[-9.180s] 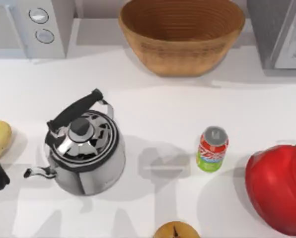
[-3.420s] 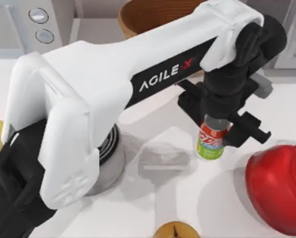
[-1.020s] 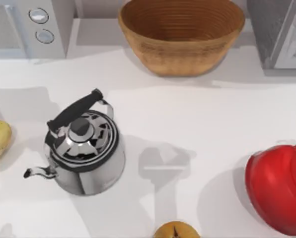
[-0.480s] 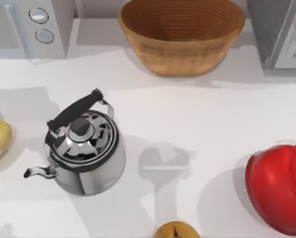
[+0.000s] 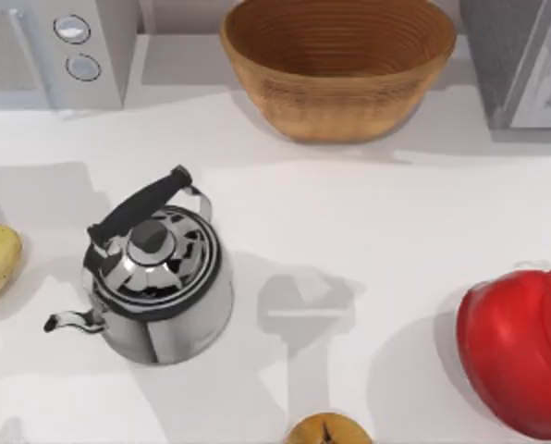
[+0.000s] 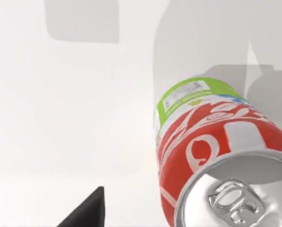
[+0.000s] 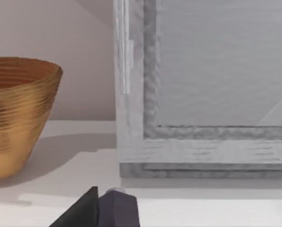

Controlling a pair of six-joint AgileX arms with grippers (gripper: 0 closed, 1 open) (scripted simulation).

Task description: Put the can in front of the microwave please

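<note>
The can (image 6: 212,142) is at the left hand (image 6: 86,215), silver top facing up toward the wrist and green end down toward the white table (image 6: 60,118). Whether that hand is spread or pinching the can, I cannot tell. The right hand (image 7: 91,210) faces the grey speckled box (image 7: 202,94), with the woven basket (image 7: 13,113) off to one side; its state cannot be told either.

The microwave (image 5: 58,51) stands back left, basket (image 5: 338,65) back centre, kettle (image 5: 155,273) before the microwave, left of centre.
</note>
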